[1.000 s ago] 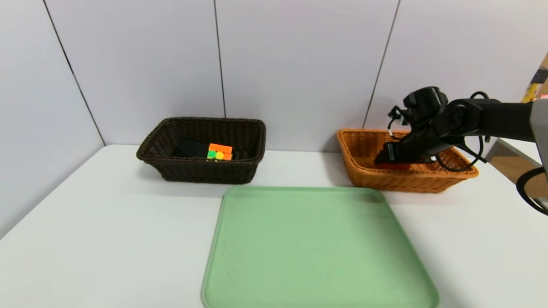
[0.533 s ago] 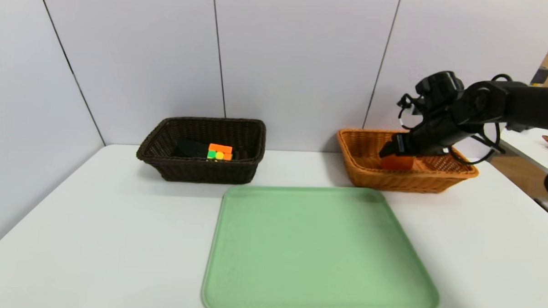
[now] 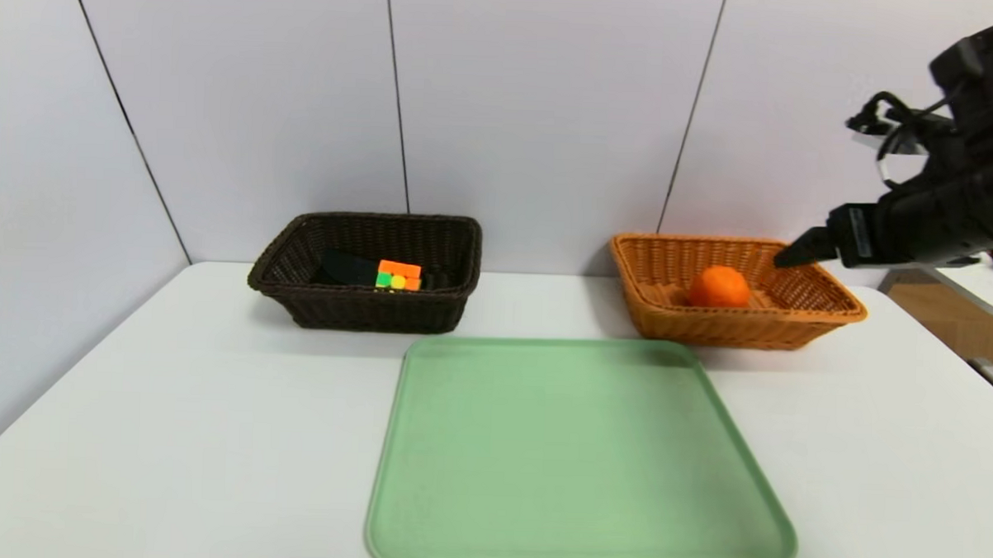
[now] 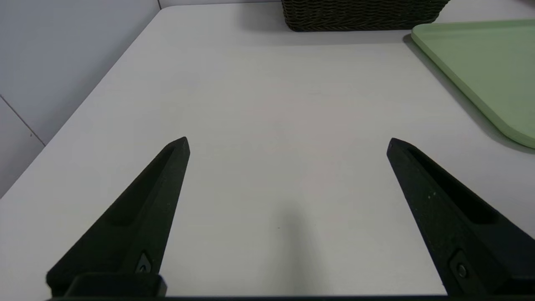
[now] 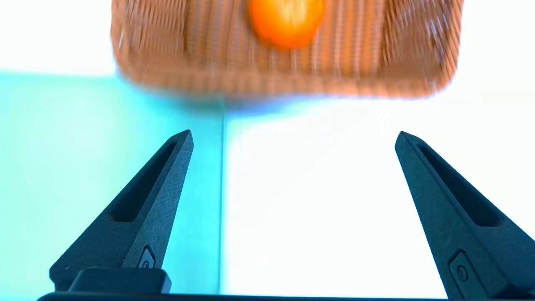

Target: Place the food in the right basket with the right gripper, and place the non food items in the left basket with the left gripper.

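Orange fruit [image 3: 718,286] lies in tan basket [image 3: 826,311]; cube [image 3: 398,275], seemingly pouch [image 3: 345,268], in brown basket [image 3: 363,311].

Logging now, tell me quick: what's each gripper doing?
Left gripper: open, empty, above the table.
Right gripper: open, empty; orange lies in the tan basket.

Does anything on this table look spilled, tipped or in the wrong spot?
Nothing stands out. The orange sits in the tan basket, the puzzle cube and black pouch in the dark basket, both upright. The green tray lies flat.
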`<state>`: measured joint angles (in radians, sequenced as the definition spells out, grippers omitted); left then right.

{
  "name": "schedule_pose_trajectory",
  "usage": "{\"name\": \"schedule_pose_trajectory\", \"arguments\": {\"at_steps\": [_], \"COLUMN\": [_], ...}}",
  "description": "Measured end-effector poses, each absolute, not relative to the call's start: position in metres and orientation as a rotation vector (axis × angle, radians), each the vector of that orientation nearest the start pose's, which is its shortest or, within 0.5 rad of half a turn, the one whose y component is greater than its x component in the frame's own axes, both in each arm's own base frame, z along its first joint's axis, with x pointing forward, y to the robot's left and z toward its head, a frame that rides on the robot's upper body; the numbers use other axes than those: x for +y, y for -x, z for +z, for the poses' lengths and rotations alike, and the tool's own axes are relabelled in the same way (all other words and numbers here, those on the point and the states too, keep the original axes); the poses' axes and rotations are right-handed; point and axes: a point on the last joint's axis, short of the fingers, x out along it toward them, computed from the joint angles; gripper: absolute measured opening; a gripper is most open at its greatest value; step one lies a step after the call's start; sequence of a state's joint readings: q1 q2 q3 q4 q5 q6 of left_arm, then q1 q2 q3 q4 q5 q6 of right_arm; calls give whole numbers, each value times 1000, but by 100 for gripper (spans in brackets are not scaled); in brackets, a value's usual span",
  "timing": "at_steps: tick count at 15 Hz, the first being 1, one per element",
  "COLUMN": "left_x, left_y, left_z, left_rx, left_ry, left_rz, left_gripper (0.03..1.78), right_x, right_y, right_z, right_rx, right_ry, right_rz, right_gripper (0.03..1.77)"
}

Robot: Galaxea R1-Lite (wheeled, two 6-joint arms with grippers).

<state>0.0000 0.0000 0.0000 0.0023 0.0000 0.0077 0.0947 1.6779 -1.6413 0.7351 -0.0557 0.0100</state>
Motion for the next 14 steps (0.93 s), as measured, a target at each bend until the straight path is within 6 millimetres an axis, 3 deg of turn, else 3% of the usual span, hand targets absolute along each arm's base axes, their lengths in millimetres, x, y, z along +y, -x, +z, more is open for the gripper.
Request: {"name": "schedule_pose_trajectory", "arguments": {"at_steps": [5,8,11,14], "left_x": [0,0,0,0], "left_y": [23,23,23,23], "left_z": [75,75,75,75], "left_rx": [2,2,2,2], "left_ry": [-8,-8,-7,-8], "left_rz": [0,0,0,0], "left_gripper": [169,169,169,169], "right_x": [12,5,0,-2], "right_y": [-143,-71,-18,9], "right_z": [297,270,235,192], "right_rx": [694,617,477,346], "right_ry": [51,44,36,69], "right_rz": [37,26,6,-3], "right_gripper": [169,169,169,169]}}
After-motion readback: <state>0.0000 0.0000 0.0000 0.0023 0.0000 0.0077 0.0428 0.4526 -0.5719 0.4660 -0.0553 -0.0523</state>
